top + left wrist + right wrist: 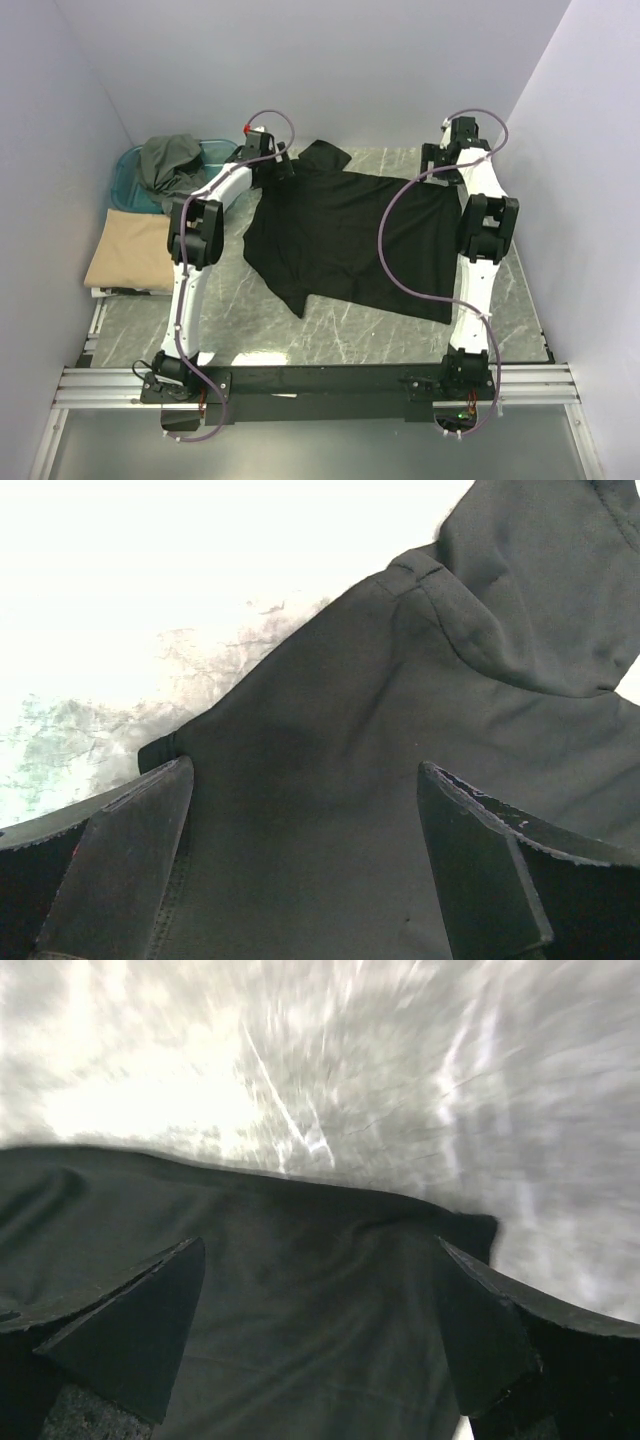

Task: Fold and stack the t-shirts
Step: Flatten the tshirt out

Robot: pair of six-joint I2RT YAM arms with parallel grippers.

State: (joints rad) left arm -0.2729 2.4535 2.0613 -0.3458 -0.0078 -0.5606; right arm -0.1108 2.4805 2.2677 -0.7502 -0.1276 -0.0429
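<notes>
A black t-shirt (350, 235) lies spread, partly rumpled, on the marble table (380, 335). My left gripper (283, 165) hangs open over its far left shoulder; in the left wrist view the gripper (305, 770) stands wide with the shirt's cloth (330, 720) below and nothing between the fingers (130, 870). At the shirt's far right corner my right gripper (442, 155) is open too; the right wrist view shows it (320, 1245) above the cloth's edge (300, 1310), blurred. A tan-beige t-shirt (128, 250) lies folded at the left. A grey-olive t-shirt (168, 160) is bunched in the tub.
A teal plastic tub (125, 172) stands at the back left corner. Pale walls close in the table on the left, back and right. An aluminium rail (320, 385) carries both arm bases at the near edge. A purple cable (385, 250) loops over the shirt.
</notes>
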